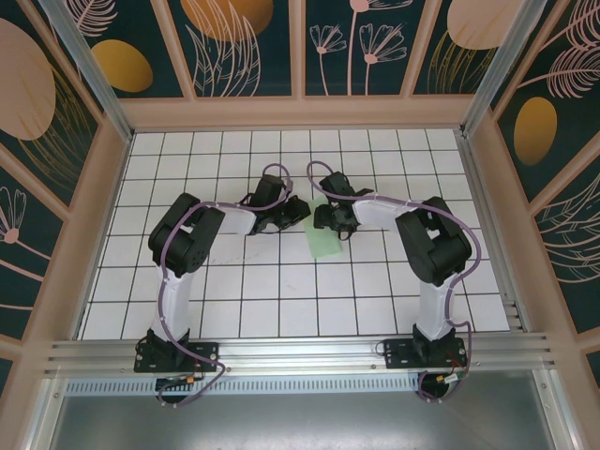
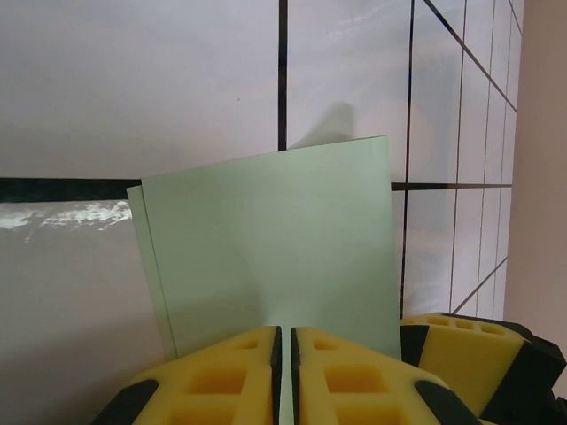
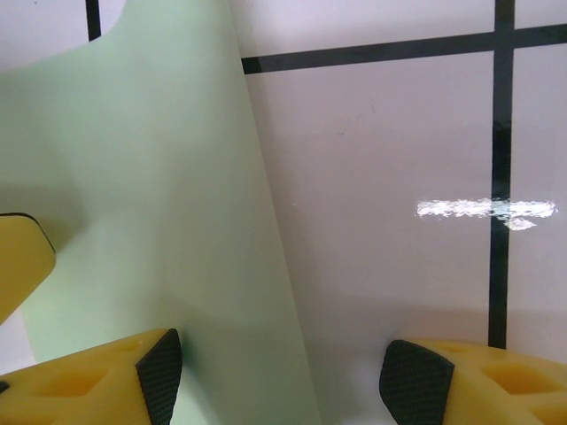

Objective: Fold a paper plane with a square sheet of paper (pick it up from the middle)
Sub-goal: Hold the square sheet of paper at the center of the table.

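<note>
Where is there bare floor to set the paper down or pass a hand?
Free: the near tiles between the left arm's base and the right arm's base; the far row along the back wall. Crowded: the centre, where the left gripper, nearly shut over the green paper, meets the open right gripper.

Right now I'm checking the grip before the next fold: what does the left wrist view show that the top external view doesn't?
Left wrist view: the left gripper with its yellow pads nearly together over the sheet of paper, and a second layer peeking out along the sheet's left edge. Top external view: the left arm and right arm reaching inward, the right gripper close by the sheet. Both: the pale green sheet over the white gridded table.
</note>
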Robot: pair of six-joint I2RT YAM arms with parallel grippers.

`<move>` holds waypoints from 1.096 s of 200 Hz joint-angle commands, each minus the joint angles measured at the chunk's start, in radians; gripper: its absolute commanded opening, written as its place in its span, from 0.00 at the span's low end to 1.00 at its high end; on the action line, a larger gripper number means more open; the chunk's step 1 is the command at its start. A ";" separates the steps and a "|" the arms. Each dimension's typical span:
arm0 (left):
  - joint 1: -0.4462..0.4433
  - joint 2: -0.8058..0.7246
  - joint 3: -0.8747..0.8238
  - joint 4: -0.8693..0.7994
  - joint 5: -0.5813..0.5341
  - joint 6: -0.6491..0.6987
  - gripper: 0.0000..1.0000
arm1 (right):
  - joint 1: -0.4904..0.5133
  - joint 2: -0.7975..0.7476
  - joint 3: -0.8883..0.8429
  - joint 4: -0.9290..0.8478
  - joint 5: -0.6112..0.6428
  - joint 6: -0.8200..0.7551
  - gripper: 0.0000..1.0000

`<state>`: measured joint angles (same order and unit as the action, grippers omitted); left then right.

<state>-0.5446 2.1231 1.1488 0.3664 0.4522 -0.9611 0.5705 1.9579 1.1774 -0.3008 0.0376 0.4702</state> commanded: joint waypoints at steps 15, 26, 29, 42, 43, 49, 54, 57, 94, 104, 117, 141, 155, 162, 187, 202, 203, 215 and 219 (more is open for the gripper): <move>-0.007 0.041 0.038 -0.129 -0.038 0.038 0.15 | -0.009 0.261 -0.091 0.101 -0.093 -0.033 0.69; -0.009 0.048 0.048 -0.175 -0.053 0.048 0.15 | -0.009 0.252 -0.090 0.101 -0.099 -0.036 0.69; -0.009 0.051 0.051 -0.187 -0.059 0.051 0.15 | -0.009 0.248 -0.088 0.101 -0.101 -0.036 0.69; -0.011 0.062 0.064 -0.240 -0.080 0.064 0.13 | -0.010 0.224 -0.084 0.100 -0.112 -0.037 0.69; -0.011 0.063 0.066 -0.245 -0.082 0.065 0.13 | -0.010 0.221 -0.083 0.100 -0.113 -0.038 0.69; -0.010 0.068 0.068 -0.265 -0.090 0.069 0.13 | -0.012 0.207 -0.080 0.099 -0.118 -0.038 0.69; -0.010 0.072 0.069 -0.280 -0.099 0.069 0.13 | -0.013 0.193 -0.077 0.097 -0.125 -0.038 0.69; -0.011 0.074 0.069 -0.287 -0.104 0.071 0.13 | -0.015 0.184 -0.074 0.096 -0.129 -0.037 0.69; -0.014 0.107 0.074 -0.383 -0.161 0.089 0.12 | -0.039 0.034 -0.062 0.097 -0.180 -0.028 0.70; -0.014 0.115 0.072 -0.397 -0.173 0.091 0.12 | -0.057 -0.014 -0.065 0.099 -0.186 -0.024 0.70; -0.016 0.119 0.068 -0.407 -0.190 0.092 0.11 | -0.072 -0.075 -0.076 0.108 -0.195 -0.021 0.71; -0.018 0.125 0.060 -0.412 -0.209 0.093 0.11 | -0.097 -0.154 -0.096 0.136 -0.253 -0.028 0.68; -0.019 0.131 0.060 -0.411 -0.211 0.093 0.11 | -0.103 -0.167 -0.096 0.153 -0.319 -0.034 0.65; -0.019 0.133 0.059 -0.409 -0.213 0.092 0.10 | -0.102 -0.168 -0.095 0.167 -0.356 -0.035 0.62; -0.020 0.136 0.059 -0.411 -0.222 0.090 0.10 | -0.105 -0.157 -0.083 0.194 -0.386 -0.022 0.47; -0.021 0.138 0.058 -0.412 -0.225 0.089 0.10 | -0.108 -0.144 -0.068 0.195 -0.408 -0.018 0.39; -0.021 0.138 0.058 -0.412 -0.225 0.090 0.10 | -0.108 -0.144 -0.068 0.194 -0.408 -0.019 0.39; -0.021 0.137 0.058 -0.414 -0.226 0.090 0.10 | -0.108 -0.142 -0.065 0.203 -0.409 -0.018 0.36; -0.021 0.138 0.058 -0.414 -0.227 0.091 0.10 | -0.108 -0.143 -0.067 0.210 -0.413 -0.019 0.35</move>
<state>-0.5652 2.1410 1.2579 0.1413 0.3573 -0.9058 0.4652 1.8248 1.0912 -0.1356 -0.3180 0.4530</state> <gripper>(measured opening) 0.100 0.369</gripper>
